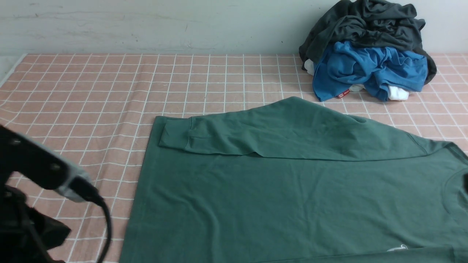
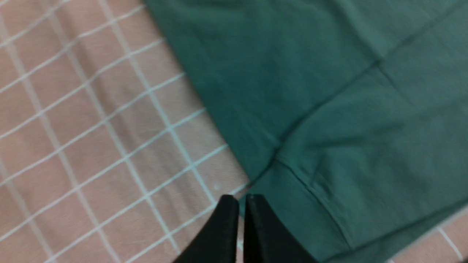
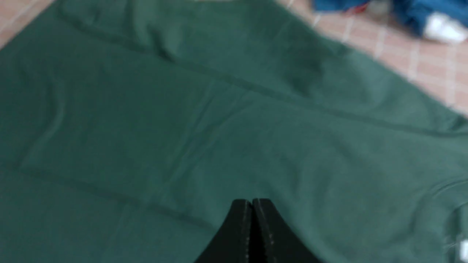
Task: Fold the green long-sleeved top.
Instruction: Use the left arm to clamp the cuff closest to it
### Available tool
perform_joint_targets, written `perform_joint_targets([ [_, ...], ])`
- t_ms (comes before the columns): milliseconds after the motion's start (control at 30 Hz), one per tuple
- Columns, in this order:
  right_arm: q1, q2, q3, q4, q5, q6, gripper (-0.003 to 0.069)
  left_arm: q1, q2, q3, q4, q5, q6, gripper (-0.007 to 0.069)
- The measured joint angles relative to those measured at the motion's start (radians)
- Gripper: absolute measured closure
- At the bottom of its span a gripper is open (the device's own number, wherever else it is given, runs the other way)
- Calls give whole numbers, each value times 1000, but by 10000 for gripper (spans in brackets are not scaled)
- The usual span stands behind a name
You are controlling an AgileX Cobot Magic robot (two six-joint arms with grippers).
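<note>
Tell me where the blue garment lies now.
In the front view the blue garment lies at the back on the right, heaped with the dark grey garment, just beyond the green top.

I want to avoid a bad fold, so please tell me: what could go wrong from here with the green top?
The folded sleeve only rests across the green top; lifting the body may slide it open.
The left fingers are shut at the top's edge, over the checkered cloth; a grasp there might pinch both.
The blue shirt lies close to the far shoulder and could get caught.
</note>
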Motion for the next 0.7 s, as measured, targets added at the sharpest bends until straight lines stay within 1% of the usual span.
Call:
perform_joint_targets([
  [33, 12, 14, -3, -2, 11, 0, 673, -10, 8, 0, 2, 1, 0, 598],
  [67, 57, 64, -16, -7, 98, 0, 673, -87, 71, -1, 12, 13, 1, 570],
  [133, 95, 110, -17, -25, 180, 0, 673, -154, 147, -1, 33, 17, -2, 527],
  [167, 114, 135, -14, -39, 210, 0, 673, -185, 199, -1, 43, 15, -6, 491],
  [200, 114, 138, -13, -41, 213, 0, 673, -190, 217, -1, 46, 14, -6, 486],
  [233, 130, 157, -9, -61, 224, 4, 673, -215, 278, -1, 51, 1, -8, 432],
  [267, 133, 161, -7, -66, 225, 6, 673, -222, 321, -1, 51, -12, -9, 397],
  [367, 135, 164, -6, -76, 228, 12, 673, -227, 436, -1, 57, -75, -9, 306],
  [433, 135, 164, -6, -76, 223, 14, 673, -227, 512, -1, 70, -130, -9, 260],
  [567, 135, 164, -6, -87, 200, 18, 673, -227, 637, -4, 84, -209, -9, 228],
  [700, 135, 164, -6, -104, 183, 31, 673, -227, 713, -9, 69, -224, -9, 240],
])
